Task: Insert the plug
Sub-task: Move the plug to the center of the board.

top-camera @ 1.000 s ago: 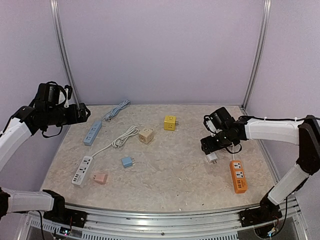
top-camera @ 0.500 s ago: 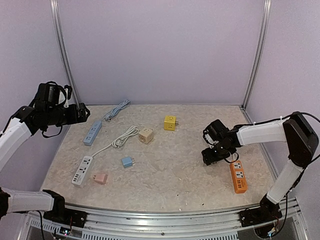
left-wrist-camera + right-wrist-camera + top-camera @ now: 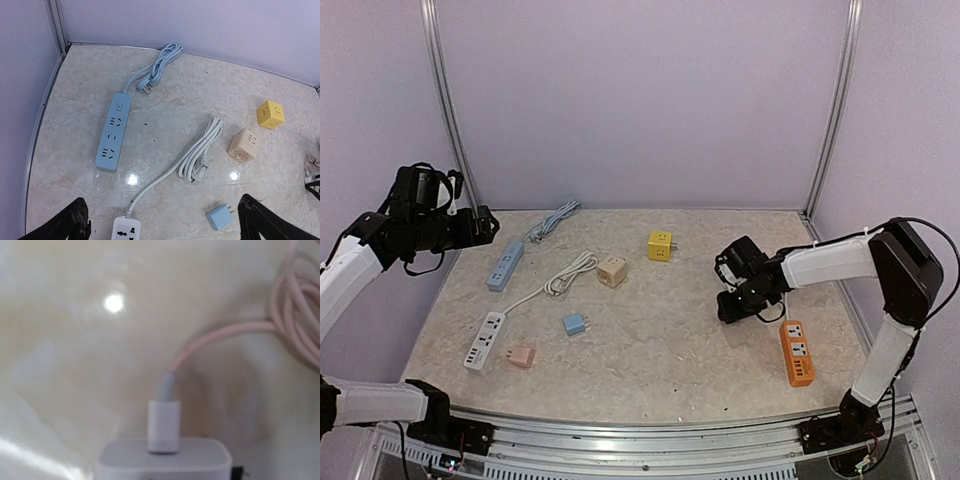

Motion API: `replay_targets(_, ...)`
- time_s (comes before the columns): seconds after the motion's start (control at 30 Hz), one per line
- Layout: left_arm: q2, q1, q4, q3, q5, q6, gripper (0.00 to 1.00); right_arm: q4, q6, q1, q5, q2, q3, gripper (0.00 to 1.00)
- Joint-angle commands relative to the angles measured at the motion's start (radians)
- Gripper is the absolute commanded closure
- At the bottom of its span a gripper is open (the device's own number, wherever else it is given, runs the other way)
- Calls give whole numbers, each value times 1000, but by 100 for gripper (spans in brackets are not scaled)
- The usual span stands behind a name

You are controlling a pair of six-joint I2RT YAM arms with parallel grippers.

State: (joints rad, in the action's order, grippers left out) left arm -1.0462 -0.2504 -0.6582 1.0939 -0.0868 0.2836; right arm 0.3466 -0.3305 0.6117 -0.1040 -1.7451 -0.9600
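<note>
A: Looking for the white plug [image 3: 163, 456]. Found anywhere?

B: Only from the right wrist, blurred and cut off by the bottom edge. Seen against the mottled table [image 3: 660, 340], with a small connector [image 3: 163, 426] standing on its upper face and a pale pink cable [image 3: 225, 335] curving up and off the right edge. From above, hidden under the right gripper [image 3: 732, 305].

A: Clamped on it, or apart?

B: Clamped on it. Hangs low over that spot, just left of the orange power strip [image 3: 797, 352]. Just a bit of black fingertip to be seen in its own camera, and only a dark lump from above.

A: And the left gripper [image 3: 162, 212]?

B: Spread wide, gripping nothing, raised at the far left, well apart from all that. Only black fingertips [image 3: 75, 222] showing, clipped at the bottom corners.

A: Anything else cut short?

B: The white power strip [image 3: 125, 231], sliced by the bottom edge of the left wrist view, though whole from above. Near it, a blue adapter [image 3: 219, 216], prongs just readable.
</note>
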Motion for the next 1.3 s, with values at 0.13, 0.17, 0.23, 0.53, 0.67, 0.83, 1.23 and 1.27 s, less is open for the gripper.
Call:
replay_targets(0.13,12,-6,-2,-6,-10,-5,1,52,40,113,48,-334,-456,65)
replay_targets(0.17,12,-6,-2,-6,-12,-6,1,71,47,131,51,-410,-534,64)
replay_targets(0.23,13,-9,-4,-6,-14,-6,1,120,49,151,60,-521,-705,61)
replay_targets(0.53,25,-8,0,-10,-17,-11,1,179,42,179,47,-546,-814,15)
replay_targets(0.67,29,-8,2,-9,-11,-9,1,136,46,180,0,-312,-572,6)
replay_targets(0.83,29,-9,0,-6,-6,-5,1,158,-13,159,-119,-8,-284,4)
replay_targets(1.23,20,-14,-7,5,9,8,1,247,-446,73,-277,499,181,0)
replay_targets(1.27,20,-15,-7,6,9,8,1,250,-501,74,-276,521,213,0)
